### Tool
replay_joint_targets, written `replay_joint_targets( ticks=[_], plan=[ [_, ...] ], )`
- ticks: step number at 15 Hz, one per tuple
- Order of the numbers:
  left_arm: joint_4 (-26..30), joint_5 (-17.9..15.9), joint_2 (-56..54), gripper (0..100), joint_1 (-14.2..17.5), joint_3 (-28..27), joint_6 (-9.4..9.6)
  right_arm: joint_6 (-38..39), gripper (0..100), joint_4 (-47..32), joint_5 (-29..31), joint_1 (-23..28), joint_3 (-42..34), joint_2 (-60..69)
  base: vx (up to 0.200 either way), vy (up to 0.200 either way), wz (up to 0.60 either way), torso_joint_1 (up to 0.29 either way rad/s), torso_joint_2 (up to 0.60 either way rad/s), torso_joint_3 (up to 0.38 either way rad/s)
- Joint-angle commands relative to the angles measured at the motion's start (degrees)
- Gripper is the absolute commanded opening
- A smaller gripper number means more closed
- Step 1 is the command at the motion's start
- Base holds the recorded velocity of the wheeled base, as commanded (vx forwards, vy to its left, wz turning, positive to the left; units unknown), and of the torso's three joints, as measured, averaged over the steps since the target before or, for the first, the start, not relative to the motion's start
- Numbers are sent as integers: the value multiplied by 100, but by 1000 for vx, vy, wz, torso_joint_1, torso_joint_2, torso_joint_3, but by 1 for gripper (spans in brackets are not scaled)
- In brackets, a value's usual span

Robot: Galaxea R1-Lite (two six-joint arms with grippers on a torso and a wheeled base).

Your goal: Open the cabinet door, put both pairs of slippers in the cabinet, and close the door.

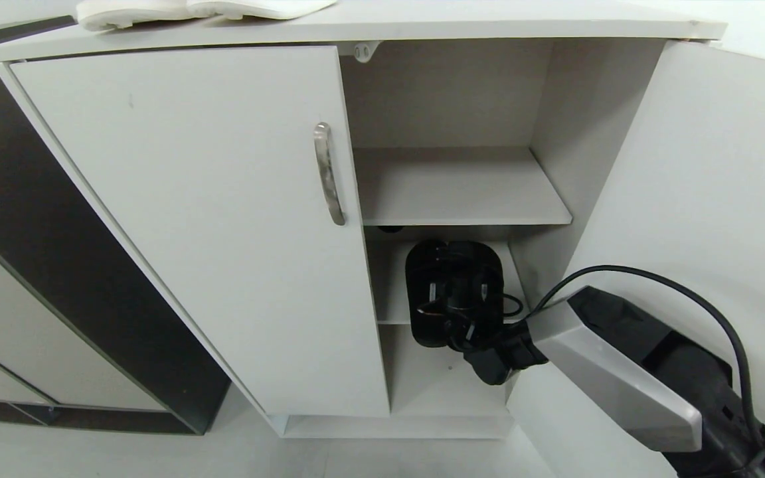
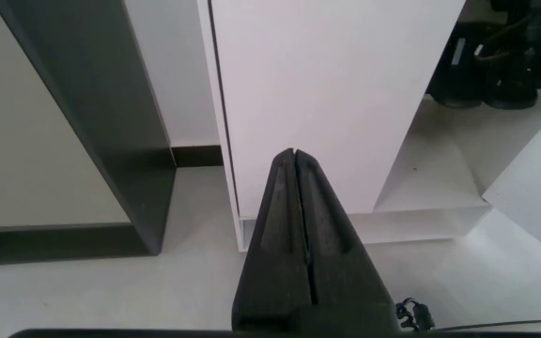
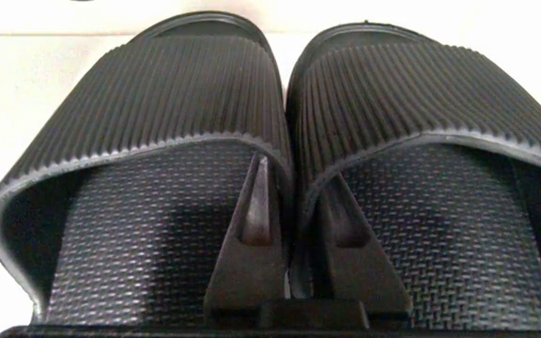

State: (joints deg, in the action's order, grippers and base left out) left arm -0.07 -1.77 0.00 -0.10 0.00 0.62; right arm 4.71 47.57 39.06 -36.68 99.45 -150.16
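Right gripper (image 1: 472, 325), clamped on the black slippers' (image 1: 427, 265) touching inner walls, holds them at the cabinet's (image 1: 489, 30) middle shelf, toes pointing inward. White slippers (image 1: 203, 10) lie on the cabinet's top. Left gripper (image 2: 294, 160) hangs closed and empty.

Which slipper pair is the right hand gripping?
The black pair, on the middle shelf; the white pair lies on the cabinet top.
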Motion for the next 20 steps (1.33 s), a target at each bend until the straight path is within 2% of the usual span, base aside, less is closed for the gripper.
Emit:
replay_joint_targets(
  ticks=[1,6,14,15,18,20],
  plan=[
    [-1,1,9,0,1,0,-1,-5,0,-274,-4,91,602,-338,0,0,0,0,0,0],
    [-1,1,9,0,1,0,-9,-84,0,-380,-4,126,892,-347,0,0,0,0,0,0],
    [-1,10,9,0,-8,0,-9,-84,0,-433,-65,161,883,-391,0,0,0,0,0,0],
    [-1,10,9,0,1,0,-9,-84,100,-433,-56,161,883,-400,0,0,0,0,0,0],
    [-1,10,9,0,1,0,-9,-75,100,-397,-47,153,760,-364,0,0,0,0,0,0],
    [-1,10,9,0,1,0,-9,-84,100,-292,-39,126,233,-66,0,0,0,0,0,0]
  ],
)
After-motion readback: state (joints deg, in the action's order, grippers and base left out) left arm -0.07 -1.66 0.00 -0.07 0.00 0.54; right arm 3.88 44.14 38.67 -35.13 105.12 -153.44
